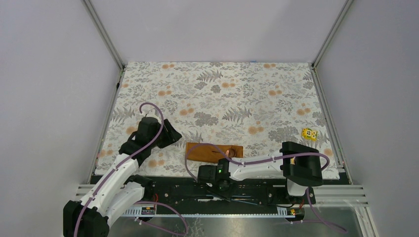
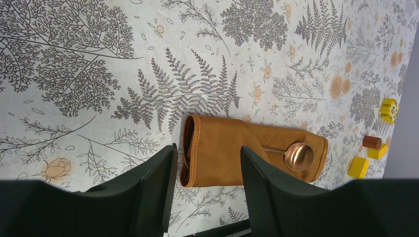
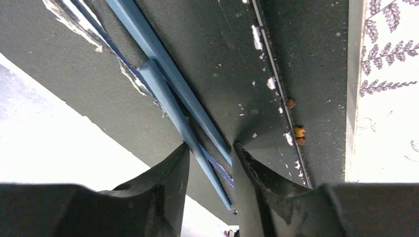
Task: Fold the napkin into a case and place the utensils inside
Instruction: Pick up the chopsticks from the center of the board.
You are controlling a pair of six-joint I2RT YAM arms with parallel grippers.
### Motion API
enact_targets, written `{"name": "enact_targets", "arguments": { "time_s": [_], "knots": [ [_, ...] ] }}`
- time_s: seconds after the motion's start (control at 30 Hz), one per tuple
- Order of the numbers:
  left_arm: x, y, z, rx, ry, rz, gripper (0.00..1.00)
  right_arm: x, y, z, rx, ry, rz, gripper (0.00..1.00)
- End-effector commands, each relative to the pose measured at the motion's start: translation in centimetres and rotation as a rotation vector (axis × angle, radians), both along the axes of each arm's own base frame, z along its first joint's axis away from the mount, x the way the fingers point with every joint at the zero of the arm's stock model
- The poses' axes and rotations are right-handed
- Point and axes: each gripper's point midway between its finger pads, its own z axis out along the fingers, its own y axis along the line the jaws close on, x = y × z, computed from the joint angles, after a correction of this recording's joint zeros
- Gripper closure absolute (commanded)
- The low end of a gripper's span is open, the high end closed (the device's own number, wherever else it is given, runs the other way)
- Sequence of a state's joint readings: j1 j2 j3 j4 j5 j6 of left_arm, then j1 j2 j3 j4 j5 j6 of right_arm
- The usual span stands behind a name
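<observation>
The rust-orange napkin (image 1: 213, 152) lies as a narrow folded case (image 2: 227, 153) at the near edge of the floral tablecloth. A copper spoon (image 2: 299, 156) is tucked in its pocket, only the bowl (image 1: 232, 152) sticking out at the right end. My left gripper (image 1: 173, 136) hovers left of the case, open and empty (image 2: 207, 147). Two thin blue-grey rods (image 3: 168, 98) lie on the black base rail (image 1: 237, 199) in front of the table. My right gripper (image 1: 218, 186) is down over them, open, its fingertips (image 3: 210, 145) straddling both rods.
A yellow block (image 1: 309, 134) sits at the right of the tablecloth (image 1: 222, 98). The left wrist view shows more yellow blocks (image 2: 358, 167) and a small brown cylinder (image 2: 371, 142) beyond the case. Metal frame posts and grey walls enclose the table.
</observation>
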State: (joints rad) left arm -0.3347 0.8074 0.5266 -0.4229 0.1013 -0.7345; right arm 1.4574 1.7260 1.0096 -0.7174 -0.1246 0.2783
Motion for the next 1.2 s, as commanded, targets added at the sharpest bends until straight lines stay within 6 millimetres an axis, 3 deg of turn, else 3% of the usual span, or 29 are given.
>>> {"name": "enact_targets", "arguments": {
  "time_s": [0.0,0.3,0.6,0.97,1.07,1.17],
  "knots": [
    [0.6,-0.2,0.4,-0.017,-0.026,0.003,0.45,0.8,-1.3,-0.9,-0.012,-0.019,0.061,0.59],
    [0.6,-0.1,0.4,-0.011,-0.023,0.007,0.45,1.6,-0.3,-0.1,0.001,-0.041,0.079,0.81],
    [0.9,-0.3,0.3,-0.013,-0.020,0.003,0.45,6.2,-0.4,1.7,-0.022,-0.270,0.042,1.00],
    [0.8,-1.5,-0.2,-0.054,-0.001,-0.053,0.45,10.6,-0.3,4.8,0.081,-0.335,-0.112,1.00],
    [0.6,-2.0,-0.2,-0.075,0.001,-0.074,0.45,12.9,-1.5,5.4,0.093,-0.352,-0.247,1.00],
    [0.7,-2.1,0.1,-0.081,-0.011,-0.079,0.45,16.1,-4.3,5.9,0.071,-0.383,-0.412,1.00]
  ]
}}
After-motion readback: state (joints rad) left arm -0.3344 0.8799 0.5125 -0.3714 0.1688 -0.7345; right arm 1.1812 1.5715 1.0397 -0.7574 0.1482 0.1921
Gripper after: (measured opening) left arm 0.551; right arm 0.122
